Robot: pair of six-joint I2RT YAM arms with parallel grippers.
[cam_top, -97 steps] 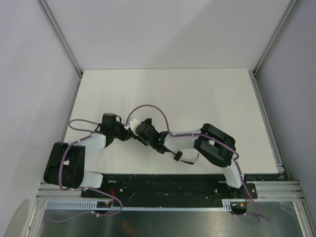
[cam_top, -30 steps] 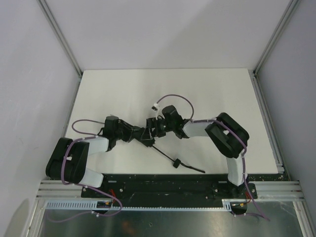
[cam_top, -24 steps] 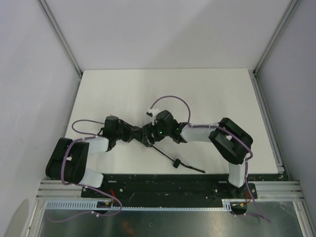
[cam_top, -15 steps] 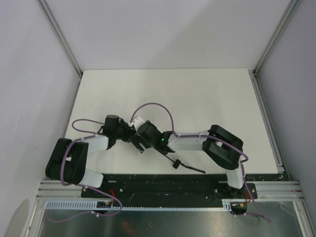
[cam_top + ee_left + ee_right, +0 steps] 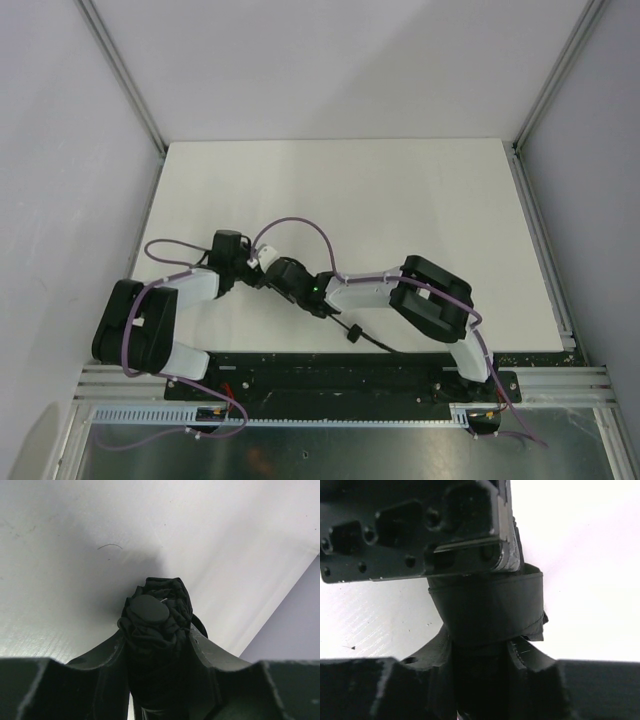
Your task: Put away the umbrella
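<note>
Black umbrella [image 5: 150, 611] grasped by left pincer [image 5: 156, 634] and right pincer [image 5: 479, 645], both reaching inward, nearly touching.

White table [image 5: 400, 200]; umbrella [image 5: 352, 332] handle end and cord lie on it near the front edge.

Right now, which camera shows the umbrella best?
Left wrist: the umbrella sits centred, round end cap and bunched fabric clear. Right wrist shows just a wrapped section; the top view hides most beneath the arms.
</note>
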